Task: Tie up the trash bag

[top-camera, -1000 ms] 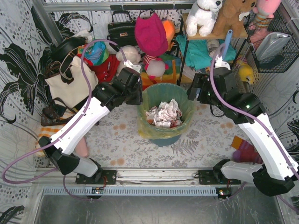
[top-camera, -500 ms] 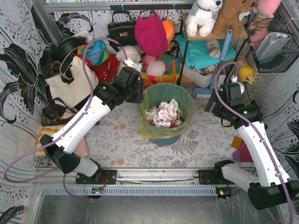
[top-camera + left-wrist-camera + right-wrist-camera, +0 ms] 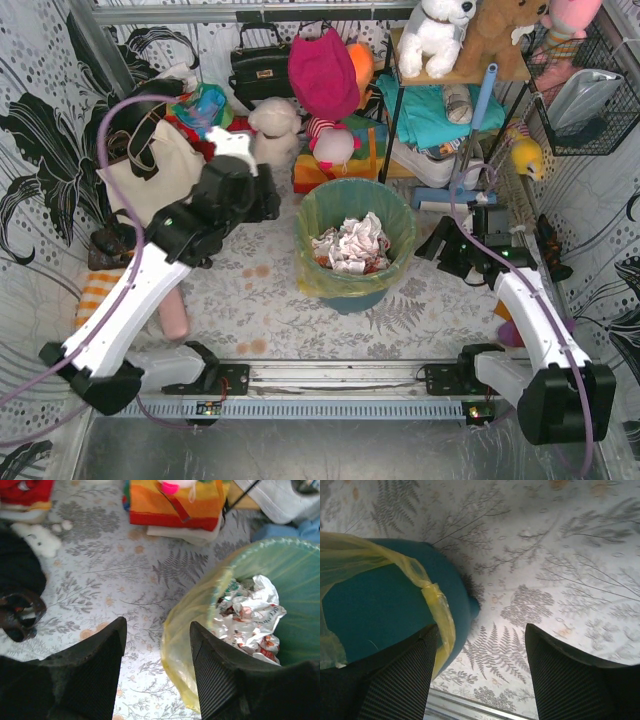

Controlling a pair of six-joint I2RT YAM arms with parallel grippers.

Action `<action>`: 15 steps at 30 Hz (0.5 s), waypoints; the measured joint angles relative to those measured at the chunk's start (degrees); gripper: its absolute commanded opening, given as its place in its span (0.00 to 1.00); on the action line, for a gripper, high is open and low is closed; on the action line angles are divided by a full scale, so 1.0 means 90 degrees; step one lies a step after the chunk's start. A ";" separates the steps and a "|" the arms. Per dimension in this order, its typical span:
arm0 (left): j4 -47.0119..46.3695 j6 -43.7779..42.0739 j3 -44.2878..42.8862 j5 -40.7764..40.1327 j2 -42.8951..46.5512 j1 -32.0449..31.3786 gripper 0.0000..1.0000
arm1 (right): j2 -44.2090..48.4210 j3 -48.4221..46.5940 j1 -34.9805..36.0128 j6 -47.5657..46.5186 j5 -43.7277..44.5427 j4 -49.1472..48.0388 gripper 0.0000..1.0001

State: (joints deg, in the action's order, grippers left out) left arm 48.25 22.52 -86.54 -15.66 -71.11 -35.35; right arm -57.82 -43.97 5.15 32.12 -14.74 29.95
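Note:
The trash bag point(image 3: 311, 280) is thin yellow-green plastic lining a teal bin point(image 3: 345, 298), folded over its rim, with crumpled white paper point(image 3: 350, 243) inside. My left gripper point(image 3: 268, 206) is open and empty, left of the bin and apart from it. In the left wrist view the gripper point(image 3: 157, 640) hangs over the floor with the bag's overhang point(image 3: 187, 635) beside its right finger point(image 3: 220, 680). My right gripper point(image 3: 428, 241) is open and empty, right of the bin. In the right wrist view the gripper point(image 3: 481, 630) is low beside the bin wall point(image 3: 380, 605), and a twisted strip of bag point(image 3: 440, 607) hangs by its left finger point(image 3: 400, 680).
A cream tote bag point(image 3: 150, 178) and a black handbag point(image 3: 260, 66) stand at the back left. Plush toys point(image 3: 275, 120) and a striped folded cloth point(image 3: 172, 505) lie behind the bin. A shelf point(image 3: 440, 120) stands at the back right. The arm rail point(image 3: 330, 376) runs along the near edge.
The left arm has drawn back from the bin rim. The left gripper moved left, the right gripper moved lower. The bag and bin have not moved.

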 measured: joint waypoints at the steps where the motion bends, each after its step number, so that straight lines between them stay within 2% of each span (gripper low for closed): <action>1: -0.0051 0.0102 0.0219 -0.0049 0.0287 0.0078 0.64 | -0.0068 0.0095 -0.0007 -0.0017 -0.0165 -0.0182 0.69; 7: -0.0221 0.0721 0.1843 0.0061 0.1700 0.0437 0.67 | -0.0459 0.0537 -0.0019 -0.0146 -0.1229 -0.1365 0.67; 12: -0.0391 0.1394 0.3296 0.0765 0.2176 0.0525 0.70 | -0.0590 0.0651 -0.0022 -0.0316 -0.1598 -0.1719 0.66; 15: -0.0950 0.1821 0.4231 0.1474 0.2382 0.0525 0.70 | -0.0607 0.0651 -0.0024 -0.0440 -0.1654 -0.1770 0.66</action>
State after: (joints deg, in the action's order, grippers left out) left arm 39.70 38.92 -48.47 -2.39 -49.67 -30.63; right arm -63.29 -38.11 4.93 28.16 -29.63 14.02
